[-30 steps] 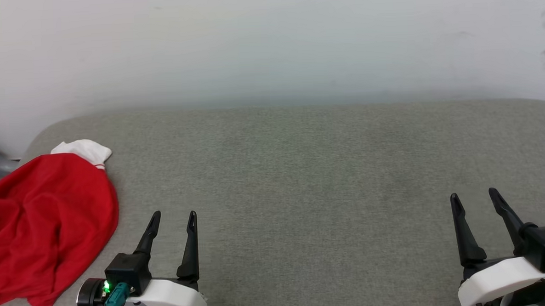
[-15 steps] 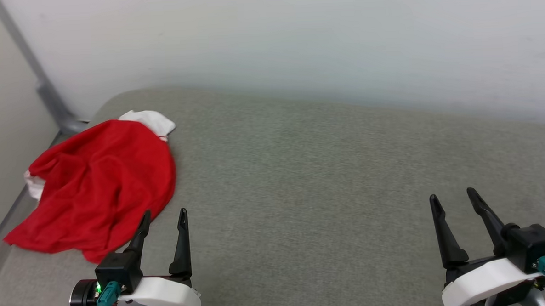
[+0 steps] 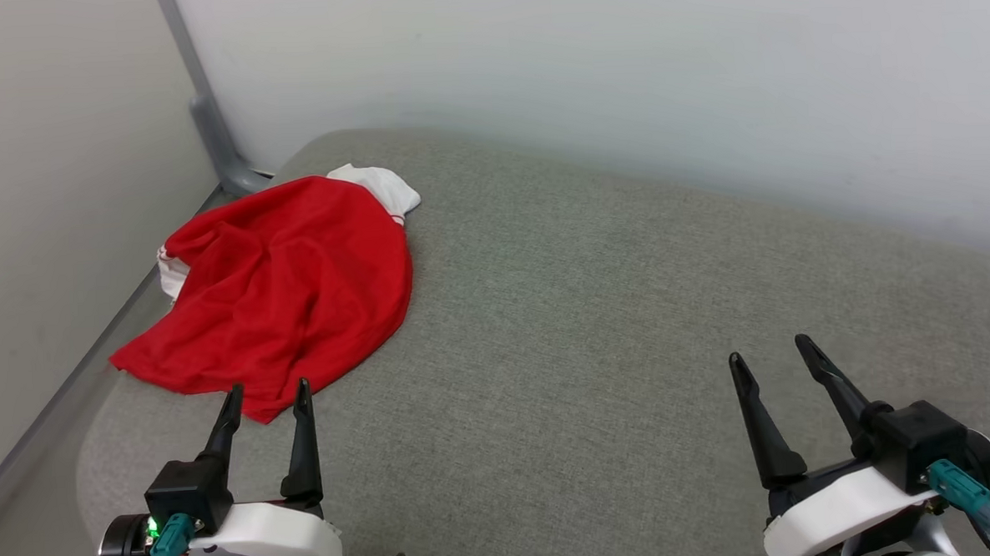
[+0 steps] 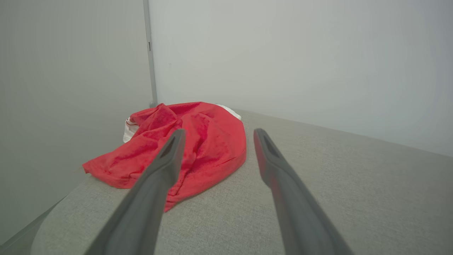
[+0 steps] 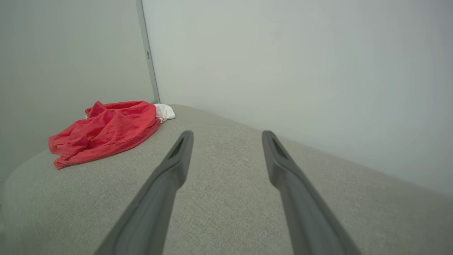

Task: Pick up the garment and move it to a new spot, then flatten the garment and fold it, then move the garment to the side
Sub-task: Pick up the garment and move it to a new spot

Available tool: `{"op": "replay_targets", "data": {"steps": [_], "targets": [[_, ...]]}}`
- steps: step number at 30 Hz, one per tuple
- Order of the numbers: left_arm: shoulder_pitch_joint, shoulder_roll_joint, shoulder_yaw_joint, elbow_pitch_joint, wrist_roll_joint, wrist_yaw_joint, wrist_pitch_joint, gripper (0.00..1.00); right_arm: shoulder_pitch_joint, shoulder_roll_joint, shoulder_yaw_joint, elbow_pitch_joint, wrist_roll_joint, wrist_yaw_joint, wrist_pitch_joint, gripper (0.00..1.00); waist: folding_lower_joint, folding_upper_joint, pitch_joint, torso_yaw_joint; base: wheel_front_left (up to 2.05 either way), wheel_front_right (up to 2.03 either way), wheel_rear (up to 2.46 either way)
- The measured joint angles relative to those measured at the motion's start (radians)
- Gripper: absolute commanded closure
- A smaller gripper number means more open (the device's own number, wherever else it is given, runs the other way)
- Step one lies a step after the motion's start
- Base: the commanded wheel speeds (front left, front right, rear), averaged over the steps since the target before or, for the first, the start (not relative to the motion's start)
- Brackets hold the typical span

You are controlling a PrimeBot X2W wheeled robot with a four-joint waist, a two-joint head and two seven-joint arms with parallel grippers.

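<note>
Shirt (image 3: 286, 279) lies crumpled at far left corner of tabletop (image 3: 588, 307), untouched. I hold left tool (image 3: 267, 386) spread high above the tabletop, not yet placed for a grab; right tool (image 3: 766, 348) spread, empty, well apart.

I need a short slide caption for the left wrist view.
Open left gripper faces the crumpled red garment on the grey cushion.

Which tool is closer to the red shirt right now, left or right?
The left tool: in the head view its tips overlap the near edge of the garment, while the right tool sits well off across the grey cushion.
</note>
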Motion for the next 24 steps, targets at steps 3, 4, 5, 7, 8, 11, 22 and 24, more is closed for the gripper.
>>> {"op": "replay_targets", "data": {"steps": [3,4,5,7,8,11,22,24], "targets": [[0.002,0.004,0.012,-0.004,0.001,0.003,0.0,0.0,-0.001,0.0,0.011,0.0,0.0,0.0,0.002,0.0,0.0,0.0,0.001,0.013,0.0,0.0,0.0],[0.002,0.006,0.014,-0.005,0.002,0.004,0.0,0.0,-0.001,0.0,0.013,0.0,0.0,0.0,0.002,0.0,0.0,0.0,0.002,0.016,0.0,0.0,0.0],[0.002,0.007,0.016,-0.007,0.002,0.004,0.0,0.0,-0.001,0.0,0.015,0.0,0.0,0.0,0.002,0.0,0.0,0.0,0.003,0.018,0.0,0.0,0.0],[0.002,0.007,0.021,-0.011,0.003,0.008,0.0,0.0,-0.003,0.0,0.016,-0.002,-0.002,0.0,0.002,0.0,0.0,0.0,0.009,0.02,0.0,0.0,0.0],[0.002,0.007,0.022,-0.013,0.003,0.009,0.0,0.0,-0.004,0.0,0.017,-0.004,-0.002,0.0,0.003,0.0,0.0,0.0,0.013,0.02,0.0,0.0,0.0],[-0.007,0.006,0.025,-0.013,-0.001,0.013,0.0,0.0,-0.016,0.0,0.02,-0.011,-0.01,0.0,0.008,0.0,0.0,0.0,0.029,0.018,0.0,0.0,0.0],[-0.279,0.036,0.059,0.052,-0.093,-0.004,0.052,0.0,-0.081,0.0,0.007,-0.063,-0.047,0.0,0.051,0.0,0.0,0.0,0.142,-0.023,0.0,0.0,0.0],[-0.341,0.049,0.069,0.061,-0.114,-0.008,0.083,0.0,-0.1,0.0,0.009,-0.076,-0.057,0.0,0.06,0.0,0.0,0.0,0.174,-0.037,0.0,0.0,0.0]]}}
